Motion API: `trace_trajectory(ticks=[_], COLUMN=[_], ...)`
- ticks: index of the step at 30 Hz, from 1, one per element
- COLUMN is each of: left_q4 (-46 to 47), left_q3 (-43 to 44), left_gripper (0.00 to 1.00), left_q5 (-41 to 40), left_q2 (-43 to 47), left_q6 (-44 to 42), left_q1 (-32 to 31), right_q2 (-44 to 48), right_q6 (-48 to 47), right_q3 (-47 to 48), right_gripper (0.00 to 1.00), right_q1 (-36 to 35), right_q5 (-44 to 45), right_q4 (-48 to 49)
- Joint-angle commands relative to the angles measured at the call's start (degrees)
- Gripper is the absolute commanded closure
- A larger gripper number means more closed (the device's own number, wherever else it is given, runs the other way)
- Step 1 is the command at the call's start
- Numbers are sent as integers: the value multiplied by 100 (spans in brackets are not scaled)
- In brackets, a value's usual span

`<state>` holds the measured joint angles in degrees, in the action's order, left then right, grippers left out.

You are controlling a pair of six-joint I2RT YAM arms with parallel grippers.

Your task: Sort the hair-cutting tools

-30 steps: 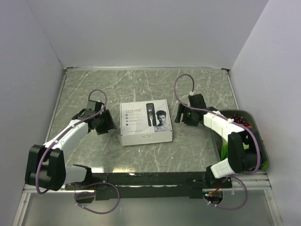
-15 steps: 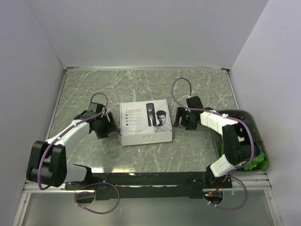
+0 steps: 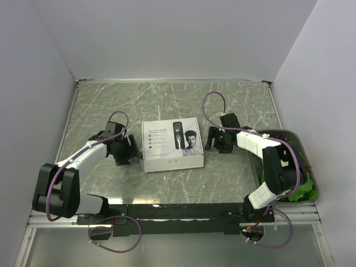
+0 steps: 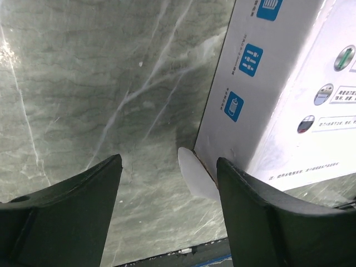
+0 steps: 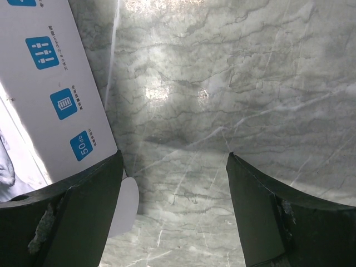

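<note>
No real clipper and no black attachments show in any view. A closed white box (image 3: 172,144) with a printed man's face and a printed clipper lies in the middle of the table. My left gripper (image 3: 132,149) is open and empty at the box's left side; the left wrist view shows the box side (image 4: 261,105) and a white flap (image 4: 196,177) between its fingers. My right gripper (image 3: 212,139) is open and empty at the box's right side; the right wrist view shows the box side (image 5: 50,94) by its left finger (image 5: 67,217).
A green bin (image 3: 303,186) with dark items stands at the right table edge beside the right arm. The grey marble tabletop (image 3: 167,103) is walled at the back and both sides.
Both grippers have moved slightly down beside the box. The box has not moved.
</note>
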<state>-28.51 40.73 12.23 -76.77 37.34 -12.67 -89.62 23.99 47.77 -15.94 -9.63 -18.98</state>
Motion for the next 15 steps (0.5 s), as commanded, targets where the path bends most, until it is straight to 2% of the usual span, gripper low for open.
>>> trace_trajectory(ticks=[1,4,15], left_q4=[-119,-207,-383], left_q3=[-12,-13,49], left_gripper=[26,26,38], left_q5=[175,139,52], left_q2=[22,75,22], left_q6=[45,36,63], left_q1=[-8,-34,-69], right_q2=[-222,-231,-143], right_q6=[-114,-149,-228], right_q3=[180,189,189], right_gripper=[17,17,18], right_q1=[-119,-181,-339], right_q5=[-241,-311,-312], right_q4=[26,17,-158])
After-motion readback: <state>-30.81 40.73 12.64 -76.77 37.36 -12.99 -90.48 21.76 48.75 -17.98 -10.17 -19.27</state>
